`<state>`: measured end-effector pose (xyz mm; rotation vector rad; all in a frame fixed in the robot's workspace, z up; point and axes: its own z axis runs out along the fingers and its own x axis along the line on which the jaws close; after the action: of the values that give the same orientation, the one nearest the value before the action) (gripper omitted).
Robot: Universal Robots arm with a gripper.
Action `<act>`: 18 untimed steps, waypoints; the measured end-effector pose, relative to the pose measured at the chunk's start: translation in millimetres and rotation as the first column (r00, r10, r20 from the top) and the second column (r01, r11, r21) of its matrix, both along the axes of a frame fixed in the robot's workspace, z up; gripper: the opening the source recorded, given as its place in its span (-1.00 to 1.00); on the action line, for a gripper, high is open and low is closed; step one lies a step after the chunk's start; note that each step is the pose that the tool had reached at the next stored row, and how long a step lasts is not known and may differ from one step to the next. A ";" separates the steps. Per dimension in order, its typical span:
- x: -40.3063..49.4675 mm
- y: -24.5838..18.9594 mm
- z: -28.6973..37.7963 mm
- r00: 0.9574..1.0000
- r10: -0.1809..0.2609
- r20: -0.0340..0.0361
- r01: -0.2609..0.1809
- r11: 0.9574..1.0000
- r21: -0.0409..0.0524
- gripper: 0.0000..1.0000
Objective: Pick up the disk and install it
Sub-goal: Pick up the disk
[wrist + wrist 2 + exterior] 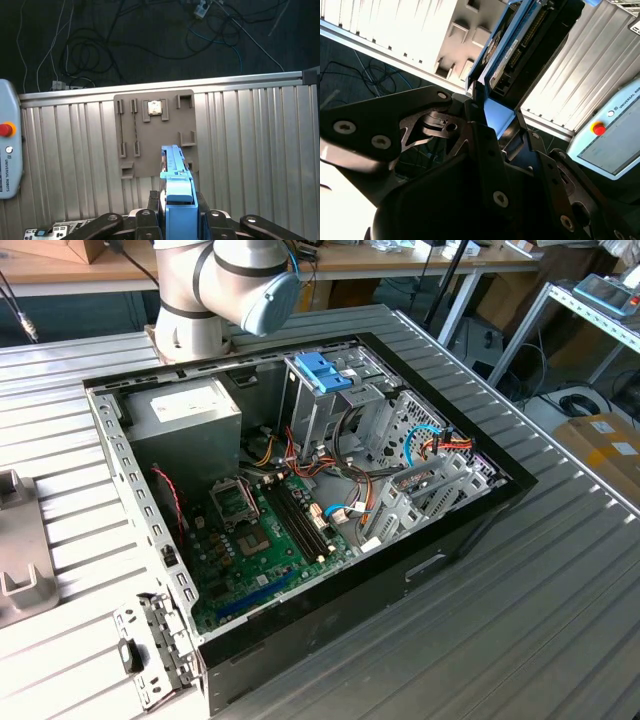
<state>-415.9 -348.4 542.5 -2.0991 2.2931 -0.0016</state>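
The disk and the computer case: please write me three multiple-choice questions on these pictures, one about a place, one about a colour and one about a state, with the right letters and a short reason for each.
1. Where is the disk?
A. Between the fingers of the hand
B. Flat on the floor
C. In a drawer

2. What colour are the disk's rails?
A. Red
B. Light blue
C. Yellow

3. How is the computer case?
A. Shut, with its side panel on
B. Standing upright
C. Lying on its side, open

Answers:
1 A: both wrist views show the hand clamped on the disk.
2 B: the plastic along the disk is light blue in the first wrist view.
3 C: in the exterior view the green board lies bare inside the case.
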 end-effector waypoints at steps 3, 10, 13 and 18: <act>2.5 0.0 -0.1 1.000 0.000 0.000 0.000 1.000 0.000 -0.26; 7.4 0.0 -0.1 1.000 0.000 0.000 0.000 1.000 -0.001 -0.26; 9.3 0.0 -0.2 1.000 0.000 0.000 0.000 1.000 -0.001 -0.26; 12.7 0.0 -0.3 1.000 0.000 0.000 0.000 1.000 -0.001 -0.26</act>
<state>-403.2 -348.4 542.3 -2.0998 2.2937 -0.0034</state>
